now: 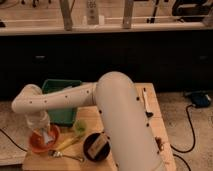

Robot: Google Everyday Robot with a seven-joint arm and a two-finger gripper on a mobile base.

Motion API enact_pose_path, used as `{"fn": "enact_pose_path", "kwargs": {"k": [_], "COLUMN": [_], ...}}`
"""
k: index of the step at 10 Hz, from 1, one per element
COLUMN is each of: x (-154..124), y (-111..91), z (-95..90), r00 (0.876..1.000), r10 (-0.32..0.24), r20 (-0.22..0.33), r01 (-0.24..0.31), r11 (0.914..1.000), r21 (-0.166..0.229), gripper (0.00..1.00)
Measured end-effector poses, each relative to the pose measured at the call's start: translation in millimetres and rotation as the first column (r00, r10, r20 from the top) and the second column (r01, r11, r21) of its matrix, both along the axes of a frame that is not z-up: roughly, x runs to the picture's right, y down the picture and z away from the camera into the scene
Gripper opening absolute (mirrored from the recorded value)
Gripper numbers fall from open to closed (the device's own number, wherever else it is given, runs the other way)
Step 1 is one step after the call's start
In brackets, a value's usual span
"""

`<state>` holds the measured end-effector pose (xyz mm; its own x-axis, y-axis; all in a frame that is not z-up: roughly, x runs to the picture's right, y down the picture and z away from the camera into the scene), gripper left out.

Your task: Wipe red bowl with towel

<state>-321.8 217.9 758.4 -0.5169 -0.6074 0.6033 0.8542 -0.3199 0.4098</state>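
The red bowl (36,145) sits at the front left corner of the wooden table (152,120). My gripper (41,126) hangs at the end of the white arm (65,97), pointing down into the bowl. It is shut on the towel (49,135), a pale scrap that lies against the bowl's inside. Part of the bowl's far rim is hidden by the gripper.
A green bin (61,102) stands behind the bowl. A small green cup (79,126), a black round dish (96,147), a yellow utensil (67,145) and a metal spoon (69,156) lie to the right. A long spoon (146,100) lies at the right edge. A cable (192,127) runs on the floor.
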Motion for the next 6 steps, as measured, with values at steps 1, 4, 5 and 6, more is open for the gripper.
{"fn": "enact_pose_path", "kwargs": {"k": [1,4,5,6], "x": [0.4,-30.0,-41.8,-58.6], "y": [-12.3,-20.0,-16.9,-10.4], "z": [12.1,29.2,29.1,25.4], "r00": [1.0,1.0,0.998,0.995], "r10": [0.001,-0.028,-0.048,-0.076], "r20": [-0.012,0.014,0.033,0.065], "r01": [-0.001,0.028,0.048,0.077], "r11": [1.0,0.9996,0.9988,0.997], "r21": [0.003,-0.004,-0.009,-0.013], "gripper": [0.0,0.0,0.0,0.0]}}
